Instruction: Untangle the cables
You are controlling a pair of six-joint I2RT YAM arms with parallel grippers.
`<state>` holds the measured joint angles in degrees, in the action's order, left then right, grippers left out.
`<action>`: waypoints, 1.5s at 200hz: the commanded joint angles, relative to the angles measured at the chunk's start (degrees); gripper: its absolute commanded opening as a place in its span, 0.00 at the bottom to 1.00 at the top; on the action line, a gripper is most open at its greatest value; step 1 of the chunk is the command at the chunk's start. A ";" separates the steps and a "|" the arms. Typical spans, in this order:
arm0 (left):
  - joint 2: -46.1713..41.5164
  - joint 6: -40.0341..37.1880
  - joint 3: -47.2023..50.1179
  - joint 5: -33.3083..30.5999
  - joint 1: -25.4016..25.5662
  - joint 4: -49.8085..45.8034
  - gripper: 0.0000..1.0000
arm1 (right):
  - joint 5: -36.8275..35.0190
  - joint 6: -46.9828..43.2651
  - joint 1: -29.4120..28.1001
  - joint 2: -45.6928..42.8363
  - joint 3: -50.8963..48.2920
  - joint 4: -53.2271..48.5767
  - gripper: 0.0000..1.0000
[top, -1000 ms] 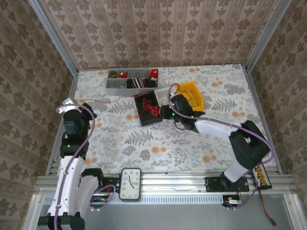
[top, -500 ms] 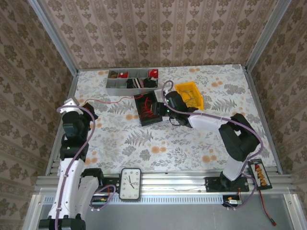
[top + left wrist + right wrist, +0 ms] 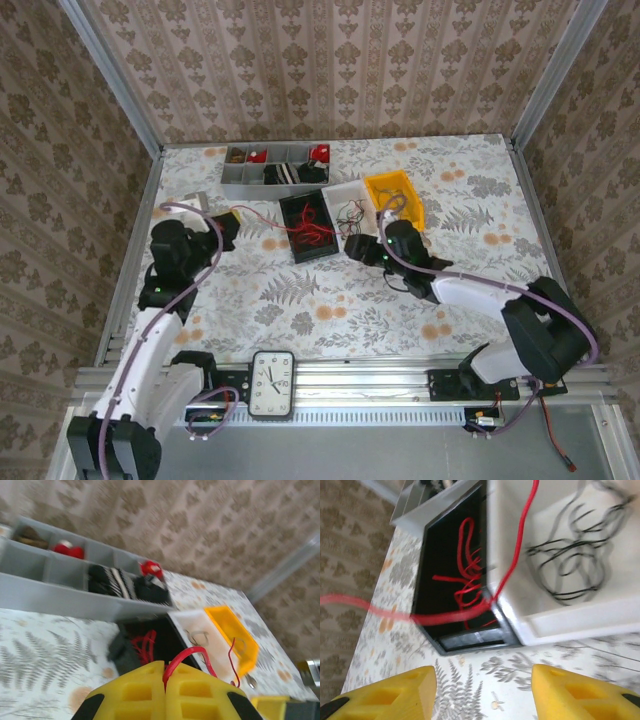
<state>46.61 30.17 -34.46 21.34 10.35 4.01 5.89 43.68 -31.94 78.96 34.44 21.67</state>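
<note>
The left pincer [image 3: 164,672] is clamped shut on a red cable [image 3: 186,654], which stretches right across the bench [image 3: 300,300] into the black tray [image 3: 470,640]. The right pincer [image 3: 482,690] stands open and empty just below that tray. Dark cables [image 3: 575,565] lie coiled in the white tray [image 3: 570,620], upper right.

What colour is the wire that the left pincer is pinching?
Red. The wire shows best in the left wrist view, clamped in the left pincer.

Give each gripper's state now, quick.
Left gripper: shut on a red cable.
Right gripper: open, holding nothing.
</note>
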 commanded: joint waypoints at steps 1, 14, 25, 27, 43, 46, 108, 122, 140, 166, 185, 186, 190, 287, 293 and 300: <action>1.84 -1.73 0.36 3.74 3.37 3.38 0.00 | -4.83 3.10 2.48 -5.39 -3.89 0.39 0.54; 3.34 -1.98 0.60 3.29 5.02 3.87 0.00 | -7.40 3.93 3.73 -7.90 -5.54 -2.61 0.54; 4.44 -2.10 0.87 2.94 6.09 4.55 0.00 | -9.32 4.22 4.44 -9.46 -6.82 -4.63 0.54; 4.65 -2.19 0.88 2.88 6.26 4.63 0.00 | -9.61 4.33 4.50 -9.73 -7.08 -4.95 0.54; 5.74 -2.30 1.19 2.58 7.26 5.40 0.00 | -10.80 4.98 5.62 -11.42 -8.68 -7.43 0.54; 5.96 -2.30 1.23 2.50 7.45 5.59 0.00 | -10.95 5.12 5.80 -11.65 -8.89 -7.96 0.54; 7.88 -2.20 2.09 1.52 8.94 6.77 0.00 | -7.53 7.22 8.03 -9.13 -13.54 -5.52 0.52; 8.14 -2.13 2.44 1.27 9.32 7.05 0.00 | -5.66 6.95 8.03 -7.74 -13.30 -4.13 0.51; 8.49 -2.00 2.89 0.82 9.88 7.40 0.00 | -4.15 6.71 7.99 -6.39 -12.78 -2.56 0.50; 8.92 -1.65 3.58 -0.02 10.56 7.99 0.00 | -1.95 6.57 8.04 -5.83 -12.30 -0.61 0.47; 9.44 -1.34 4.03 -0.41 11.13 8.68 0.00 | -1.37 6.55 8.04 -5.62 -12.02 -0.33 0.46; 9.45 -1.30 4.08 -0.42 11.16 8.71 0.00 | -1.35 6.57 8.04 -5.64 -12.02 -0.37 0.46; 9.61 -1.17 4.13 -0.42 11.19 8.89 0.00 | -1.24 6.56 8.04 -5.45 -11.94 -0.30 0.46; 11.75 -0.03 5.01 -1.83 13.99 11.78 0.00 | 1.22 10.50 8.01 3.28 -11.56 3.67 0.38; 11.81 0.06 5.09 -1.99 14.21 11.96 0.00 | 1.03 10.61 8.03 3.54 -11.54 3.04 0.38; 11.92 0.09 5.10 -1.96 14.31 12.14 0.00 | 1.05 10.47 7.98 3.95 -11.53 3.06 0.38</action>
<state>58.19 29.39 -30.13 20.10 24.01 13.58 6.48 52.82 -24.14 81.58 22.17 24.21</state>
